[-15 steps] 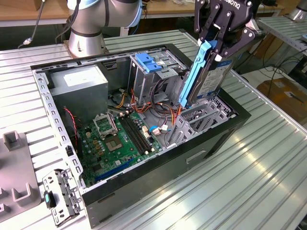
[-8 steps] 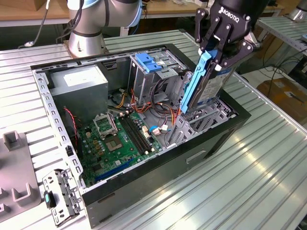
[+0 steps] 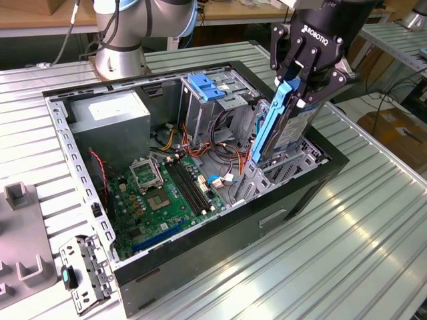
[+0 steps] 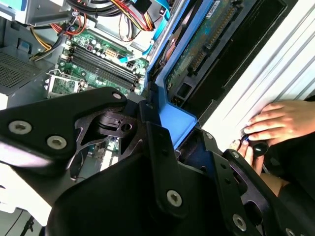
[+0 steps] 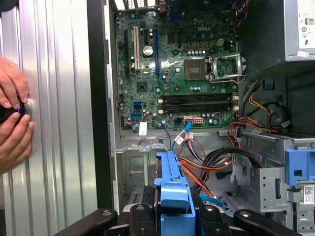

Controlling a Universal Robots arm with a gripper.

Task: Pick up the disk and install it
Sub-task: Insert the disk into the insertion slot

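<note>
The disk (image 3: 283, 130), silver-grey with blue side rails, stands nearly upright over the open computer case (image 3: 200, 267). Its lower end reaches down into the drive bay (image 3: 293, 163) at the case's corner on the exterior view's right. My gripper (image 3: 297, 93) is shut on the disk's upper end, black fingers clamping the blue rail. In the second wrist view the disk's green circuit side (image 4: 206, 44) shows past my gripper (image 4: 167, 132). The first wrist view has the blue rail of the disk (image 5: 172, 182) rising from my gripper (image 5: 172, 216).
Inside the case lie the green motherboard (image 3: 167, 193), a grey power-supply box (image 3: 110, 117), a metal cage with a blue top (image 3: 207, 90) and loose cables (image 3: 223, 157). A person's hands (image 5: 12, 118) rest on the ribbed table beside the case. A metal bracket (image 3: 83, 270) lies at the front.
</note>
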